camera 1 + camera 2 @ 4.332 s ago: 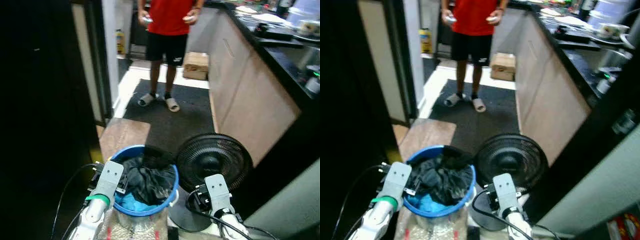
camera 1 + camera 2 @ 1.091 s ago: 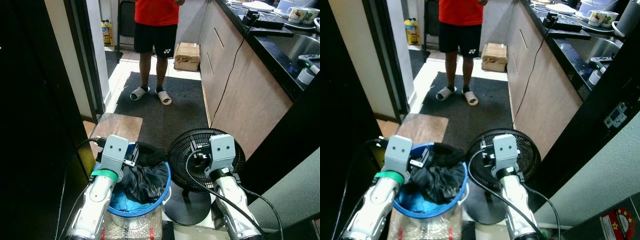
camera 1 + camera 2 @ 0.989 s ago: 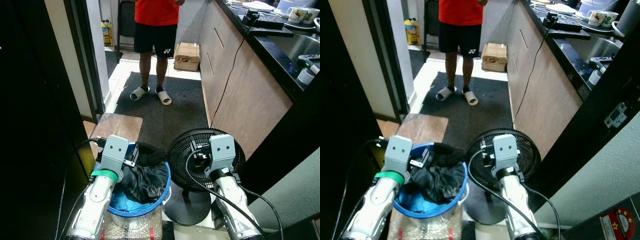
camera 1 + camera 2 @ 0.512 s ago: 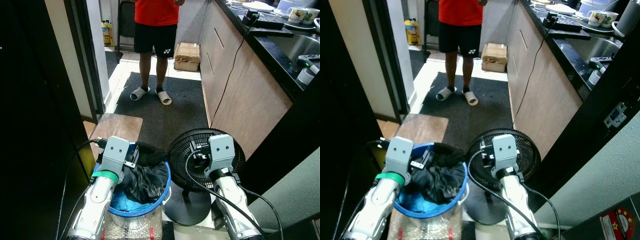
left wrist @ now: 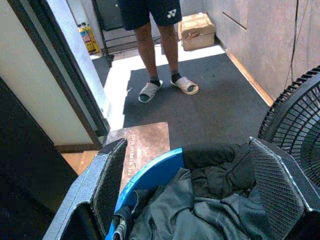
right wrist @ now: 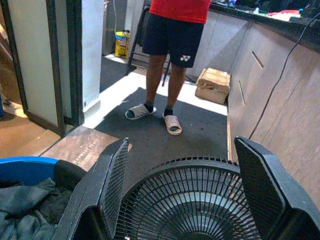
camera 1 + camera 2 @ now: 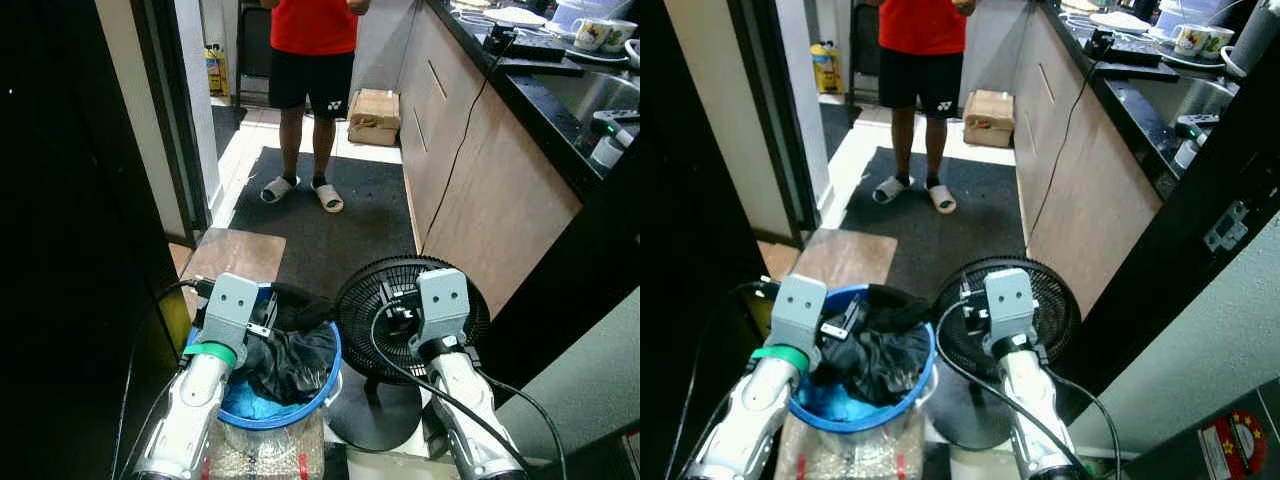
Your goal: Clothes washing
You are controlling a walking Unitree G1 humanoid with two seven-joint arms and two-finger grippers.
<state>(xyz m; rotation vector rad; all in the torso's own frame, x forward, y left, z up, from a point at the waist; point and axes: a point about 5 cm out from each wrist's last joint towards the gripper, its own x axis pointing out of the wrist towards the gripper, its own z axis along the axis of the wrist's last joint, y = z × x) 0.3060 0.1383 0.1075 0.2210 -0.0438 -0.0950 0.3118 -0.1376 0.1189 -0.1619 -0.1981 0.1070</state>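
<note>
A blue basin point(image 7: 331, 374) heaped with dark clothes point(image 7: 292, 349) over a light blue piece stands right below me. My left gripper point(image 7: 246, 319) hangs open at the basin's left rim, above the clothes. In the left wrist view its fingers point(image 5: 111, 176) are spread wide on either side of the dark clothes point(image 5: 210, 210) and hold nothing. My right gripper point(image 7: 420, 306) is open in front of a black floor fan point(image 7: 372, 298). Its fingers point(image 6: 114, 180) frame the fan grille point(image 6: 190, 200).
A person point(image 7: 315, 40) in a red shirt and slippers stands on the dark mat point(image 7: 340, 220) ahead. Wooden cabinets under a black counter point(image 7: 540, 90) run along the right, a door frame point(image 7: 165, 120) along the left. A cardboard box point(image 7: 375, 103) lies beyond.
Since the oldest frames both arms have come up farther into view and the blur has gone. Over the last second the camera shifted slightly; arms, basin and fan stay put.
</note>
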